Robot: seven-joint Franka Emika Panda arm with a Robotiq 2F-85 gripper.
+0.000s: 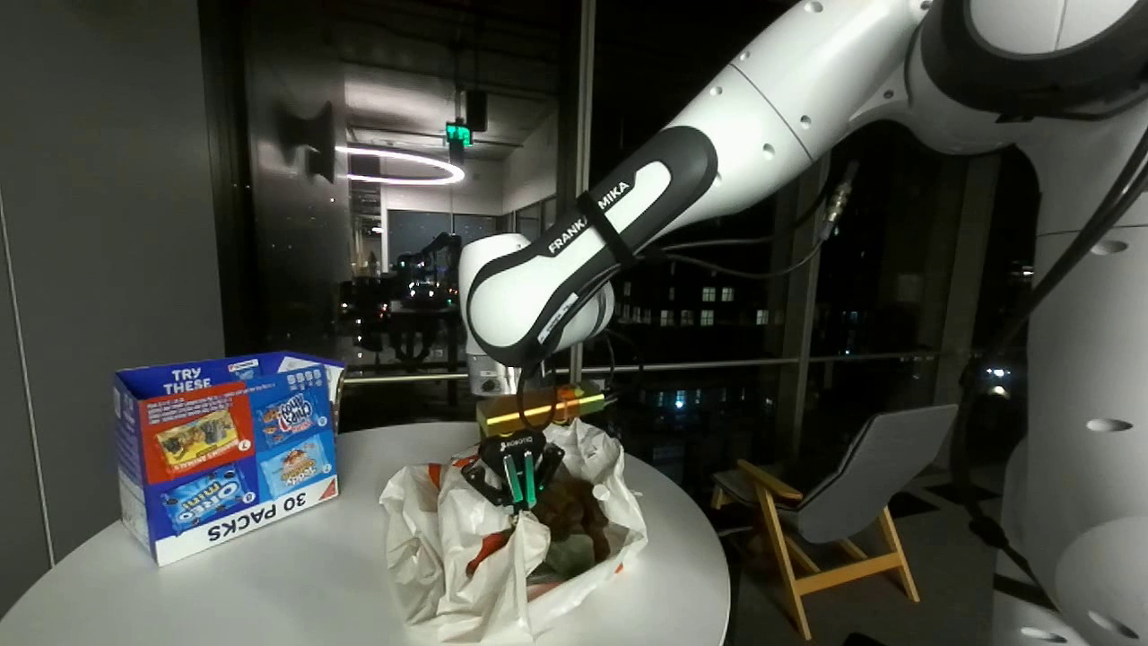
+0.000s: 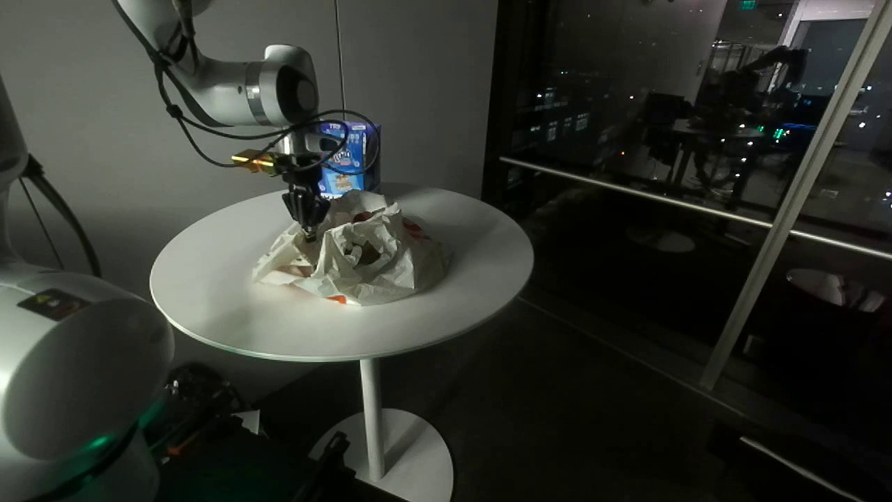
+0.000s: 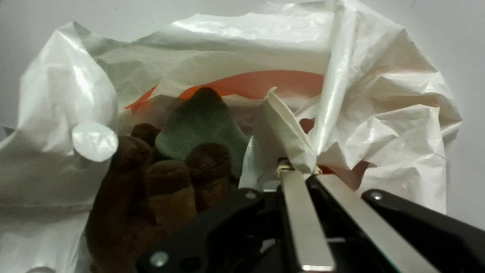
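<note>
A crumpled white plastic bag with orange-red print (image 1: 430, 565) lies on the round table, its mouth spread open. My gripper (image 3: 301, 170) points down at the bag's edge, with its jaws shut on a pinched fold of white plastic. In the wrist view that fold rises from between the fingertips. Inside the bag, beside the gripper, are a brown plush-looking thing with rounded ends (image 3: 168, 193) and a grey-green pointed piece (image 3: 201, 125). Both exterior views show the gripper (image 2: 310, 236) low over the bag; the exact contact is small there.
A blue snack box (image 1: 224, 458) stands on the white table (image 1: 296, 583), behind the bag in an exterior view (image 2: 345, 160). A grey wooden-framed chair (image 1: 843, 484) is beyond the table, near dark windows. Loose cables (image 2: 230, 129) loop around the wrist.
</note>
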